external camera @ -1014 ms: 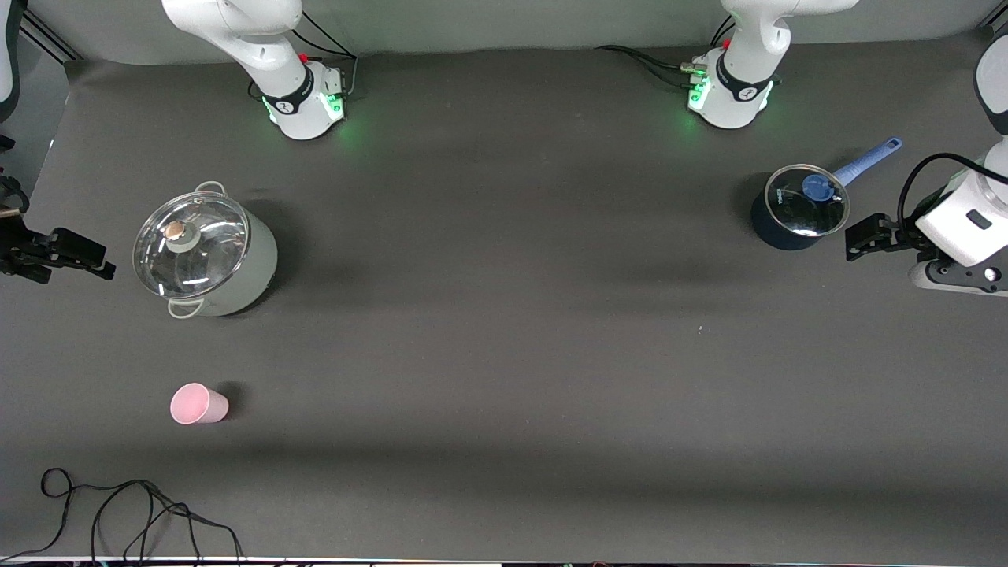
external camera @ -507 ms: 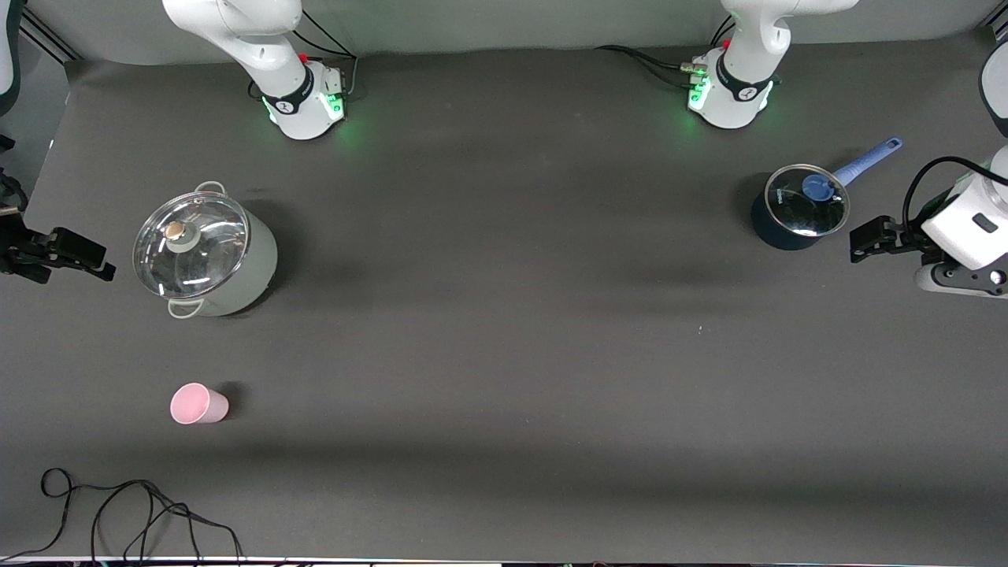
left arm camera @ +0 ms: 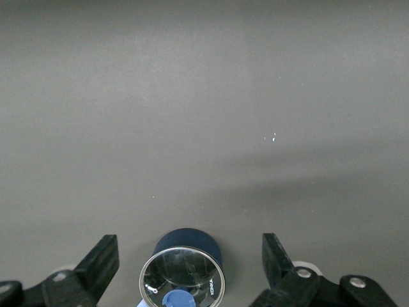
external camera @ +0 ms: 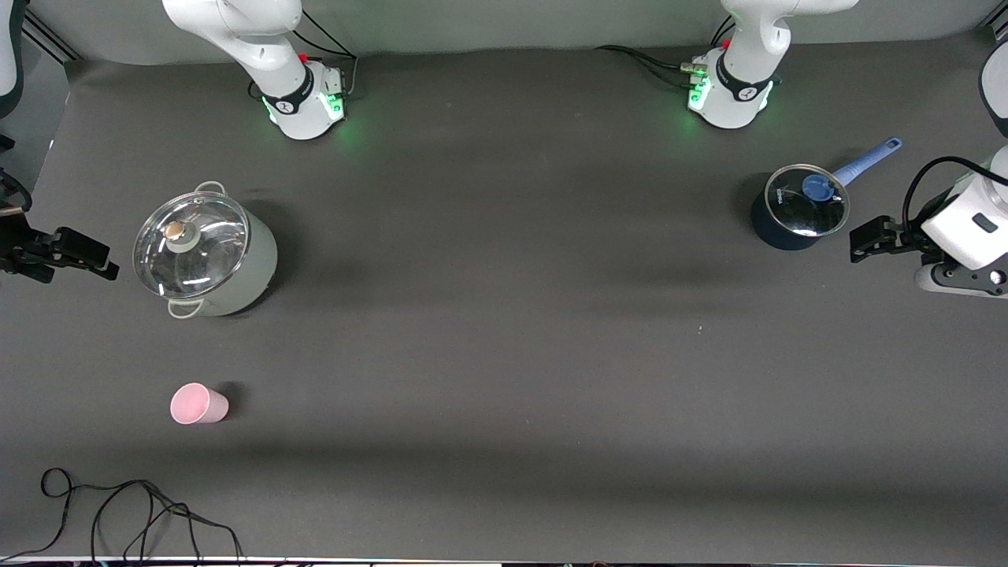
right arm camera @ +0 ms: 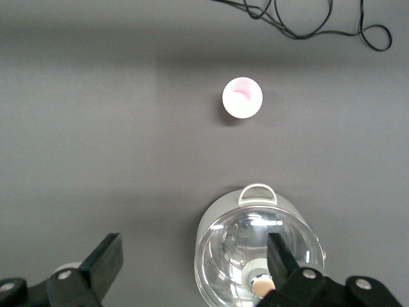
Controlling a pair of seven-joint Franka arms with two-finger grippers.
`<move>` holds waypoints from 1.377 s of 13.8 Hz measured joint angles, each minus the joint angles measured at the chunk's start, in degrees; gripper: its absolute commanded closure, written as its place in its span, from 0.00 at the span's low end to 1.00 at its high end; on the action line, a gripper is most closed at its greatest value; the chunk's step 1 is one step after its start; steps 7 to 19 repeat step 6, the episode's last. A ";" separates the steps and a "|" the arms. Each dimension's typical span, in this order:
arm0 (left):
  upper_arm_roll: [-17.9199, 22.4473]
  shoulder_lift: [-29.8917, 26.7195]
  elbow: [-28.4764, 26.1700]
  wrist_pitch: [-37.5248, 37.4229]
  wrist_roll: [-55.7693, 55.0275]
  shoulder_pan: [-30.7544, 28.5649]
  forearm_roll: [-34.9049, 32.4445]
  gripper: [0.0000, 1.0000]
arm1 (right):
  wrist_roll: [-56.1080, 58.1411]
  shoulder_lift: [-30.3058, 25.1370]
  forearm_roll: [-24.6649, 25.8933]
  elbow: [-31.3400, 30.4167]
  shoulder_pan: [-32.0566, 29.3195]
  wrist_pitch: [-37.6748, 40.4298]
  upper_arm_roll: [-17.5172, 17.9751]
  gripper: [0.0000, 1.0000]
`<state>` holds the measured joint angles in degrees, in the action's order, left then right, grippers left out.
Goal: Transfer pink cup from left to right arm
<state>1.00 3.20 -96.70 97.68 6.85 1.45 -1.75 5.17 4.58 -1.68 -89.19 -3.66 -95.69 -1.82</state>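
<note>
The pink cup (external camera: 198, 403) is found upright on the table (external camera: 504, 354) at the right arm's end, nearer the front camera than the lidded grey pot (external camera: 205, 256), which dwarfs the small blue saucepan (external camera: 799, 206). Both arms are held high at the table's ends: the left gripper (left arm camera: 190, 263) and right gripper (right arm camera: 195, 262) are spread wide and hold nothing. Such a scene fits either a cup awaiting pickup or one already delivered; any approach should descend squarely over the rim.

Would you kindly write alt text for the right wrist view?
A pink cup stands on a dark table, apart from a lidded grey pot. The open right gripper frames the pot's edge, and a black cable lies past the cup.
</note>
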 measured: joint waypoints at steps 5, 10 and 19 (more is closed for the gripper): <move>0.00 0.00 0.00 -0.09 0.01 0.00 0.00 0.00 | 0.00 0.01 0.00 -0.01 -0.01 1.46 0.02 0.00; 0.00 0.00 0.00 -0.10 0.02 0.00 0.00 0.00 | 0.00 0.01 0.00 -0.01 -0.01 1.48 0.02 0.00; 0.00 0.00 0.00 -0.10 0.02 0.00 0.00 0.00 | 0.00 0.01 0.00 -0.01 -0.01 1.48 0.02 0.00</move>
